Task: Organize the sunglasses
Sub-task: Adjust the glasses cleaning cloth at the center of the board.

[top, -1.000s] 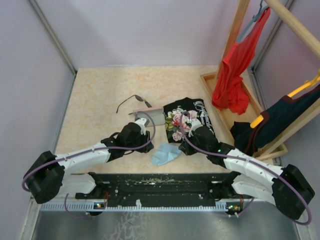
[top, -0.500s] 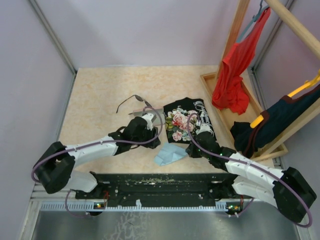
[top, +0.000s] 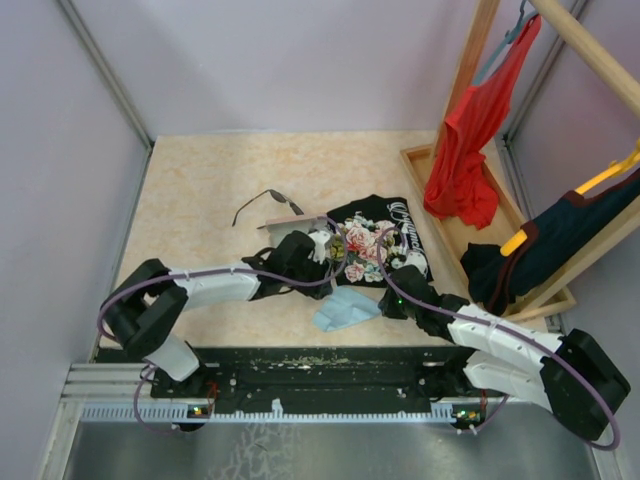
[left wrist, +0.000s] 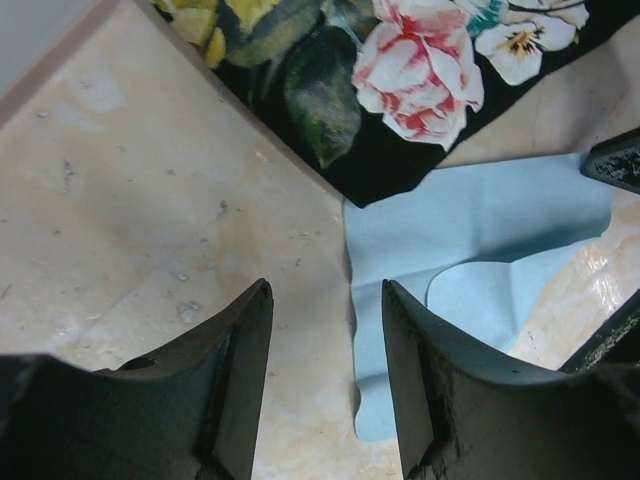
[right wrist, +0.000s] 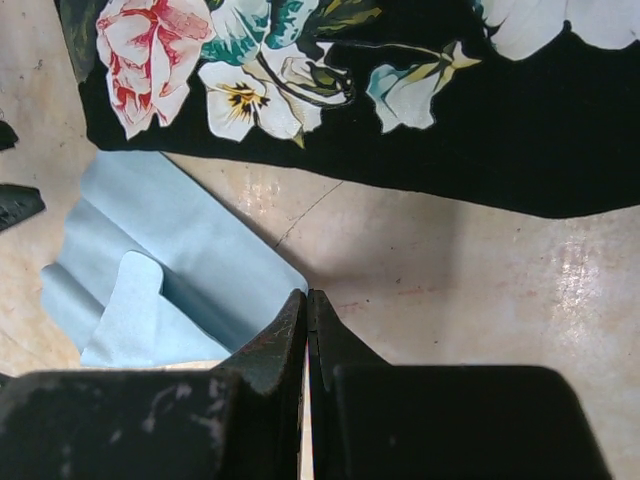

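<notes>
The sunglasses (top: 268,203) are found lying on the tabletop (top: 190,180) with their arms spread. They lie beyond the left tool (top: 322,248) and off to its left, well apart from both tools and touched by neither.

The left tool is held roughly half open, and nothing is gripped between its jaws. The edge of a light-blue cloth (left wrist: 470,230) is seen directly beneath it, and a black flowered garment (left wrist: 385,175) lies just ahead of it. The right tool (right wrist: 307,297) is pressed fully closed, and the corner of the light-blue cloth is held by it. The corner of the cloth is met right at its tips.

The task is judged to be barely begun. The sunglasses have not been picked up, folded or put away, so all of the handling is left to be done. Attention appears to be given to the cloth first.
</notes>
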